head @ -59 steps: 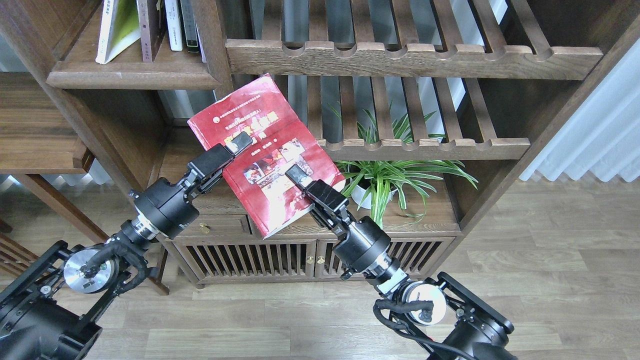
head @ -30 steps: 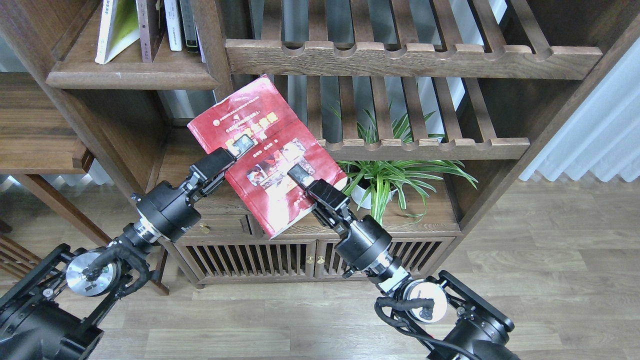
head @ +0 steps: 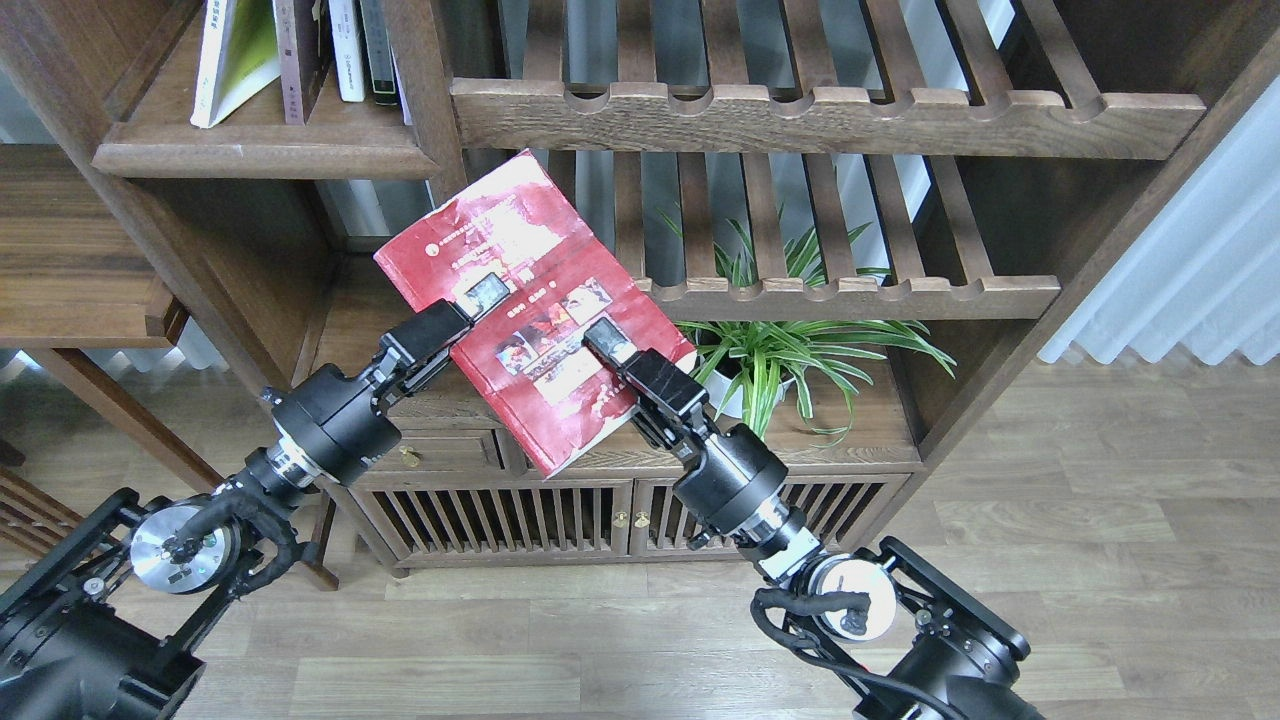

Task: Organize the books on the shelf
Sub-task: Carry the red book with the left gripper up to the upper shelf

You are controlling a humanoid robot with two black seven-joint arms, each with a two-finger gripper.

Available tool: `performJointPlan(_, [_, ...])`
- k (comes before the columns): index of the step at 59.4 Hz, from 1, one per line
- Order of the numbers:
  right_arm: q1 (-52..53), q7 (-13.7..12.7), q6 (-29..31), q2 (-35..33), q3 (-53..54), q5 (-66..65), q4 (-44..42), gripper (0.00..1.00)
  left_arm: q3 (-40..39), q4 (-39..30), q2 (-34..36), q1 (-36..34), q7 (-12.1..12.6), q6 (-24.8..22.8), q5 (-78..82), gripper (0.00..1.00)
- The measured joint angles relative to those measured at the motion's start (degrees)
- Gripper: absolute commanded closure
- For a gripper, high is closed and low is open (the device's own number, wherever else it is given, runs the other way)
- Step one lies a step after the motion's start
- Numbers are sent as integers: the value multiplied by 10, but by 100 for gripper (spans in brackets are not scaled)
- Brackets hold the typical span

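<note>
The red book (head: pixel 505 225) with a yellow title and photos is held tilted in the air in front of the cabinet, between my two grippers. My left gripper (head: pixel 482 294) is shut on its left edge, one finger lying on the cover. My right gripper (head: pixel 606 338) is shut on its right edge in the same way. The shelf (head: pixel 262 152), a solid dark-brown plank, is above and to the left of the book. On it stand the yellow-green and white book (head: pixel 236 58), leaning, and the maroon book (head: pixel 296 60).
Slim white and dark volumes (head: pixel 362 50) stand right of the maroon book against an upright post (head: pixel 425 90). Slatted racks (head: pixel 820 115) span the right side. A potted spider plant (head: pixel 770 350) sits on the low cabinet (head: pixel 500 480) just right of my right arm.
The right gripper has crept up and to the right with the book's right edge. The book has turned a little and shows more glare. The left gripper has sunk slightly.
</note>
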Motion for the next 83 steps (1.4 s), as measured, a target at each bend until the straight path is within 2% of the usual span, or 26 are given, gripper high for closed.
performJointPlan(15, [-1, 0, 0, 0, 3, -6, 0, 29, -6, -1, 3, -3, 0, 0, 0, 95])
performJointPlan(23, [-1, 0, 0, 0, 15, -6, -1, 27, -18, -1, 22, -4, 11, 0, 0, 96])
performJointPlan(45, [-2, 6, 0, 0, 60, -4, -3, 27, -84, -2, 30, -13, 26, 0, 0, 96])
performJointPlan(69, [-2, 7, 0, 0, 69, -4, -2, 27, -119, -2, 31, -128, 19, 0, -1, 97])
performJointPlan(83, [-6, 7, 0, 0, 70, -4, -2, 27, -148, -2, 31, -156, 23, 0, -1, 97])
